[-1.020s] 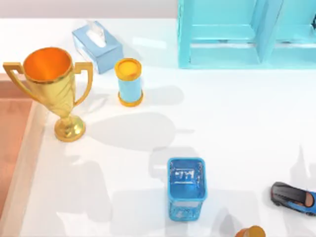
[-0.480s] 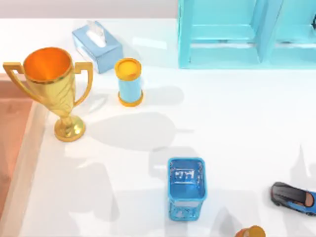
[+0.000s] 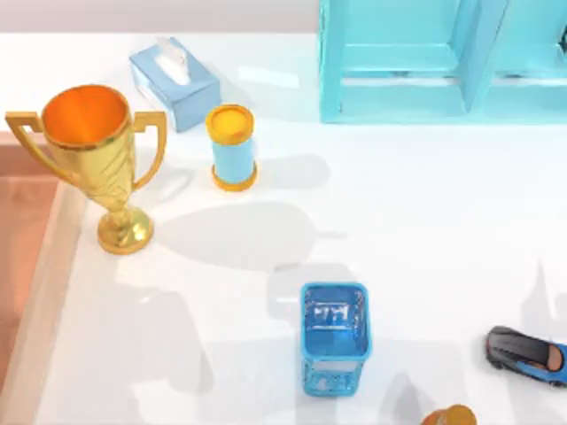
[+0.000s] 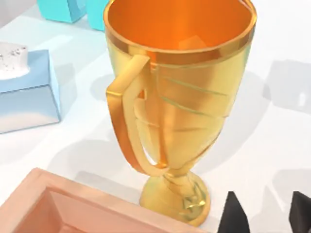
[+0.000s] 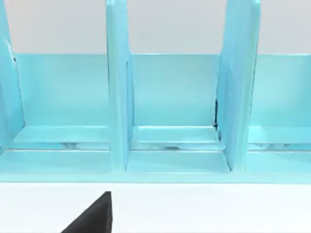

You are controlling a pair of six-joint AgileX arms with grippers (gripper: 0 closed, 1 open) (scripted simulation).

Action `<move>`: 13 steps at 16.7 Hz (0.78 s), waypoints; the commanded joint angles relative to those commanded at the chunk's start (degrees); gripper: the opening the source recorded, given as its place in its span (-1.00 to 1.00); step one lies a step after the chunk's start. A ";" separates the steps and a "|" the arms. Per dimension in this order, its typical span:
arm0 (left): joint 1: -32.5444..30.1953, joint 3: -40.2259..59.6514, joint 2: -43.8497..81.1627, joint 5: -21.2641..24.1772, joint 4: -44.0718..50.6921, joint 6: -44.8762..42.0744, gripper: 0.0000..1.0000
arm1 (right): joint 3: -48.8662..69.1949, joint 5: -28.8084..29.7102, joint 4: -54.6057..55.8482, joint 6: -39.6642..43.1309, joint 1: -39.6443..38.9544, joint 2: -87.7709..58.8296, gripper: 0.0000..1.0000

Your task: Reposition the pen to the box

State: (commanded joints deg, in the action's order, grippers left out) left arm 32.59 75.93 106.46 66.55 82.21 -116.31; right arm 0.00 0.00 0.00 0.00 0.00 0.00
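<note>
Looking down from above, a white desk carries a scatter of objects. The box, a large shallow container with a pale tan rim and a reddish-brown inside, lies at the desk's left edge and runs out of the picture there. A tall gold trophy stands upright just beside the box's rim, its foot on the bare desk. Behind the trophy sits a light-blue tissue box, and near it a blue can with a yellow lid stands upright. A small blue mesh pen holder stands toward the front middle, well apart from the box. A blue and black toy car lies at the front right, and an orange round object is cut off by the front edge. A turquoise shelf unit with open compartments fills the back right. In the left wrist view, the left end effector hovers near the trophy's foot, its two dark fingertips spread wide with only white desk between them; the box's tan corner is close by. In the right wrist view, the right end effector faces the shelf unit's compartments, and whether it is wide or narrow cannot be told.
</note>
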 joint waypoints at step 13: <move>0.00 0.00 0.00 0.00 0.00 0.00 1.00 | 0.00 0.00 0.00 0.00 0.00 0.00 1.00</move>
State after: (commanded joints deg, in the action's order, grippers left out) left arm 32.59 75.93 106.46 66.55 82.21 -116.31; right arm 0.00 0.00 0.00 0.00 0.00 0.00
